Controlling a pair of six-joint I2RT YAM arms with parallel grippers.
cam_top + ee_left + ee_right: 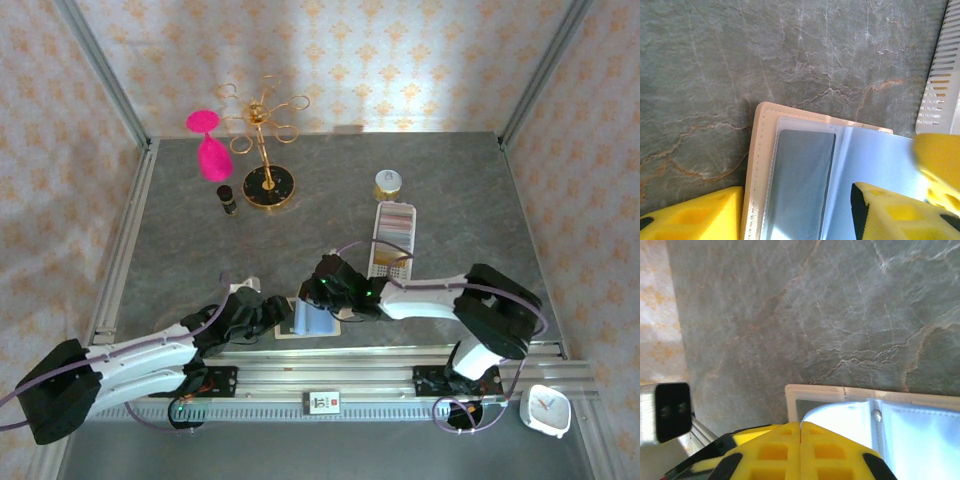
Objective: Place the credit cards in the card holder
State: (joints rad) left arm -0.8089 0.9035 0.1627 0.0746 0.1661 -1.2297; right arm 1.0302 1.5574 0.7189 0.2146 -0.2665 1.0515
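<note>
The small beige leather-like card holder (760, 165) lies opened like a book on the grey marble-patterned tabletop (420, 170), close to the near edge and about midway along it. The left wrist view shows what the overhead view cannot. There is a stitched cream border, clear plastic sleeves inside, and one flat dark grey card (800, 185) already sitting in the left-hand sleeve.

The left gripper (795, 200) is partly open. One yellow finger sits just outside the holder's stitched edge and the other over the clear sleeves. Whether either finger presses on the holder cannot be told.

The right wrist view shows the right gripper (800, 427) with its two yellow fingers pressed flat together, clenched. A pale bluish sleeve leaf curls up from the holder to meet the fingertips. Whether the leaf is pinched between them cannot be told.

From overhead, the two grippers meet over the holder, the left arm reaching in from the near left corner and the right arm from the near right.

Beyond the holder, towards the right edge, lies a long white perforated tray (392, 240). Its slotted end also shows at the right border of the left wrist view. Further back is a small round cream jar (388, 184).

Near the far edge, left of centre, a gold wire stand (266, 150) rises from a dark round base. A pink wine glass and a small dark bottle (228, 198) stand beside it. A white clock (545, 410) sits off the near right corner.
</note>
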